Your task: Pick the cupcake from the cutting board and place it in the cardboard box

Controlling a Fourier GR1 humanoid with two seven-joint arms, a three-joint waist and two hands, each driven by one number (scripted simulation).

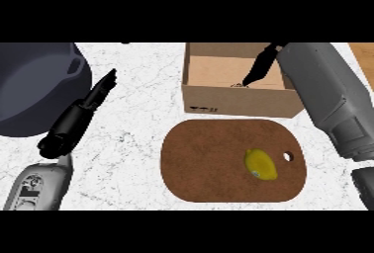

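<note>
The desk [139,148] is white with fine grey marbled veins. The cutting board [211,163] is dark reddish brown with a faint speckled grain, and a yellow lemon [260,163] lies on it. The cardboard box [237,101] is tan, paler inside, with small black marks on its front wall. The pan [36,84] is dark bluish grey. Both hands, left [73,123] and right [259,66], are black on grey forearms.

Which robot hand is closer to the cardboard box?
The right hand. It reaches down inside the cardboard box. The left hand is off to the box's left, over the counter beside the dark pot.
</note>
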